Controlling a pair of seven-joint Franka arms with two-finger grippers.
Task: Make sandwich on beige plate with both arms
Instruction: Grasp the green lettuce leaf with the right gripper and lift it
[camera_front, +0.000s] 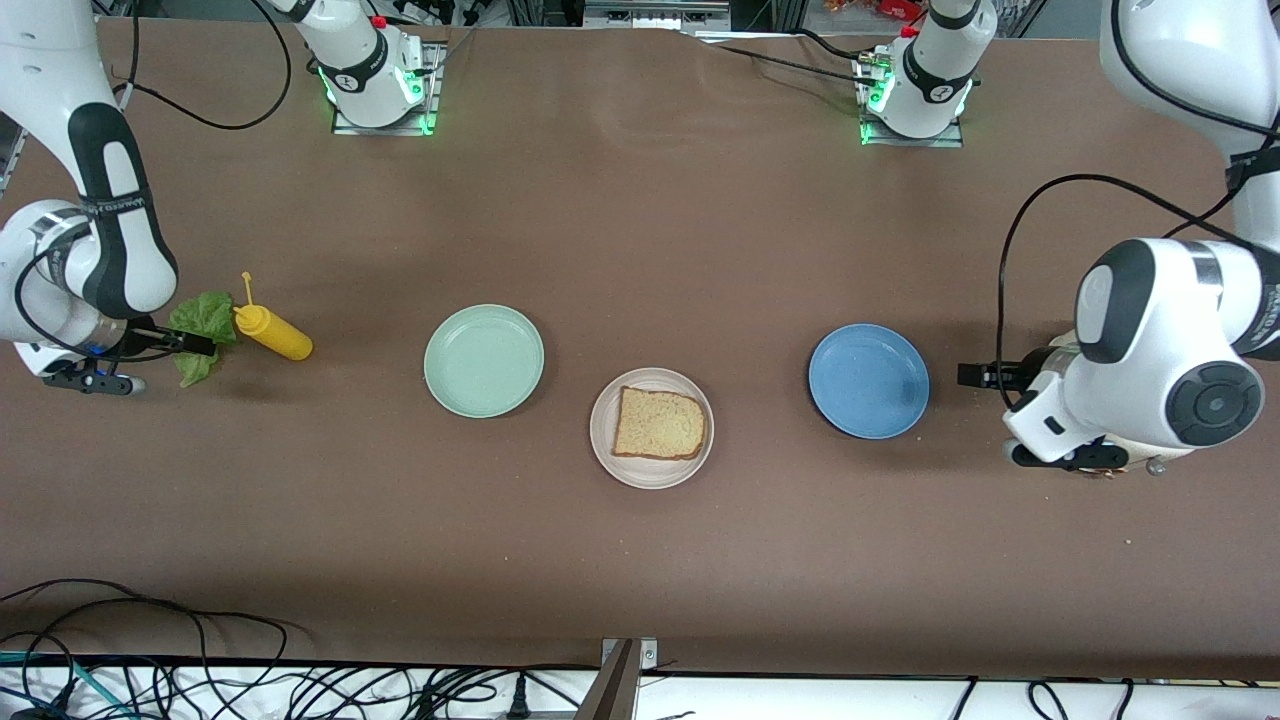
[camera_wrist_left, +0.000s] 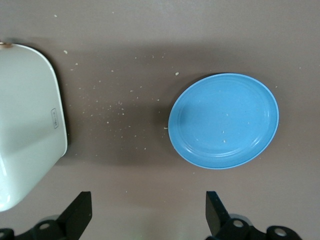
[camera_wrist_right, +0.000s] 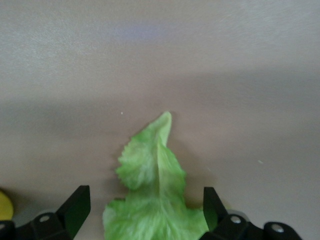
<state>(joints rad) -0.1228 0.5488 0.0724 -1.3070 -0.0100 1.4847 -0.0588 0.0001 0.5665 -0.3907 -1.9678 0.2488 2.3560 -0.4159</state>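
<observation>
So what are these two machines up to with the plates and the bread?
They are building a sandwich. One bread slice already lies on the beige plate, between a mint-green plate and a blue plate. The right gripper is open over a lettuce leaf lying beside a yellow squeeze bottle at its end of the table, apparently about to pick it up. The left gripper waits open beside the blue plate, holding nothing.

Left gripper (camera_wrist_left: 147, 212), right gripper (camera_wrist_right: 144, 210): one high, one low, jaws spread wide.
</observation>
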